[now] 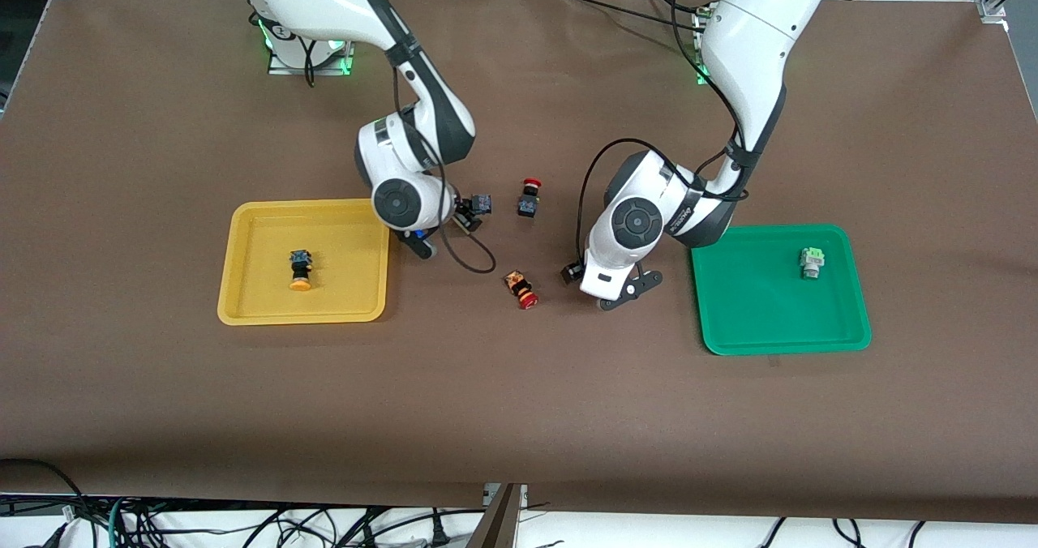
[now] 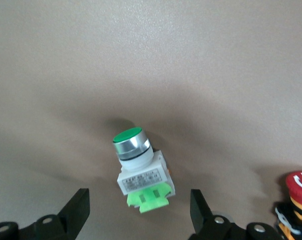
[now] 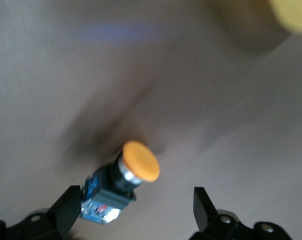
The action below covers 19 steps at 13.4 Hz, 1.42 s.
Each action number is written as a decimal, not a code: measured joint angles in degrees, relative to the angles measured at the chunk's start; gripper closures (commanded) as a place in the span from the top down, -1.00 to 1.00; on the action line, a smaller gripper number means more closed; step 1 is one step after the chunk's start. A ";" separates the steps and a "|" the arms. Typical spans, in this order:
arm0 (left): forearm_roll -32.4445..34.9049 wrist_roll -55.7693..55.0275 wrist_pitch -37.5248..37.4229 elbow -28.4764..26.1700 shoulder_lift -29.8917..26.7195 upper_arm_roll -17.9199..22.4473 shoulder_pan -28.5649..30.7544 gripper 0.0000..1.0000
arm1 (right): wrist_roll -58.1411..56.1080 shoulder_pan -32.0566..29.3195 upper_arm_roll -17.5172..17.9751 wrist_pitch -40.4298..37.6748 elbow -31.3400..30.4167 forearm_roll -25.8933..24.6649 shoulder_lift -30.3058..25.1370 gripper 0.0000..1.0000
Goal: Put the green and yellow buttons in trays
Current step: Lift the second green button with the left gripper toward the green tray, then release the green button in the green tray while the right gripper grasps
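Left wrist view shows the left claw (image 2: 139, 212) wide open astride a green button (image 2: 139, 167) lying on the table (image 2: 191, 60), ready to pinch; the right claw (image 3: 138, 212) likewise gapes, empty, above a yellow button (image 3: 123, 182) at 3 o'clock of the yellow tray (image 1: 235, 264)

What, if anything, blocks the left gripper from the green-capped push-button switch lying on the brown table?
Nothing visible does. The left gripper is open, and the green-capped push-button switch lies on bare brown table between its fingers. A red-capped switch lies off beside one finger, outside the gap.
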 measured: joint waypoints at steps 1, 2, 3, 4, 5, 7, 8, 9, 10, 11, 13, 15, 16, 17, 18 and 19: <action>0.00 -0.41 0.68 -0.11 0.38 0.03 0.00 0.52 | 1.47 0.49 0.77 1.34 -0.62 0.00 0.00 0.98; 0.00 -0.60 1.09 -0.15 0.70 0.06 0.01 0.34 | 2.44 1.13 1.07 2.18 -1.10 0.00 0.00 0.97; 0.00 -0.74 1.29 -0.16 0.96 0.09 0.02 0.09 | 2.99 1.62 1.09 2.84 -1.35 0.00 0.00 0.91; 0.00 -0.79 1.34 -0.16 1.07 0.11 0.03 -0.19 | 3.36 1.92 1.09 3.60 -1.66 0.00 -0.01 0.82; 0.00 -0.81 1.36 -0.16 1.07 0.12 0.03 -0.41 | 3.49 2.04 1.09 4.57 -2.12 0.00 -0.01 0.70; 0.00 -0.80 1.37 -0.14 1.05 0.13 0.06 -0.63 | 3.49 2.15 1.24 6.16 -2.91 0.02 0.00 0.41; 0.00 -0.67 1.34 -0.08 1.04 0.13 0.15 -0.63 | 3.52 2.25 1.24 6.40 -3.16 0.02 0.00 0.30; 0.06 0.25 0.89 0.04 0.93 0.16 0.25 -0.63 | 3.52 2.32 1.24 6.59 -3.29 0.02 0.00 0.29; 0.08 3.05 -1.05 0.35 0.56 0.22 0.40 -0.63 | 3.53 2.37 1.24 6.69 -3.33 0.02 -0.01 0.29; 0.12 7.14 -4.11 0.80 -0.20 0.30 0.86 -0.63 | 3.55 2.38 1.24 6.73 -3.33 0.02 -0.01 0.35; 0.14 18.03 -10.31 1.30 -2.73 0.51 3.43 -0.62 | 3.56 2.39 1.23 6.76 -3.30 0.02 -0.12 0.91; 0.15 28.99 -15.23 1.28 -5.25 0.62 7.76 -0.61 | 3.62 2.39 1.18 6.83 -3.22 0.02 -0.39 0.97; 0.15 33.80 -17.21 1.20 -6.05 0.65 9.82 -0.61 | 3.64 2.39 1.14 6.87 -3.20 0.02 -0.58 0.98; 0.16 38.14 -18.82 1.02 -6.56 0.70 11.57 -0.61 | 3.66 2.39 1.06 6.88 -3.19 0.02 -0.86 0.98; 0.18 42.37 -19.96 0.74 -6.76 0.77 13.26 -0.59 | 3.67 2.39 0.98 6.87 -3.19 0.02 -1.16 0.97; 0.19 46.87 -20.53 0.15 -6.77 0.85 15.05 -0.58 | 3.68 2.39 0.95 6.84 -3.20 0.02 -1.34 0.98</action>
